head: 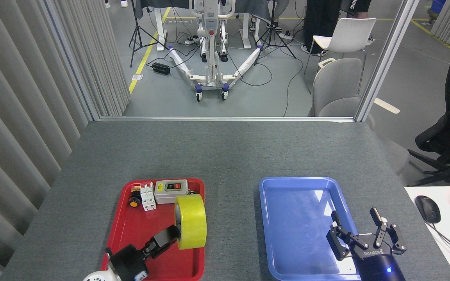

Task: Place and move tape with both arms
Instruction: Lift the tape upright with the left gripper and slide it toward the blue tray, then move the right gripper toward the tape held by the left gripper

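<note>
The grey worktop (pixel 225 152) fills the middle of the frame, with a blue tray (pixel 283 195) at lower right and a red tray (pixel 131 230) at lower left. At the bottom right edge my right tool (pixel 359 228) hangs over the blue tray's near right corner, fingers spread wide and empty. My left tool (pixel 170 237) at the bottom left is clamped on the tape (pixel 190 221), which stands on edge above the red tray's right side, just in front of a grey switch box (pixel 170 191).
</note>
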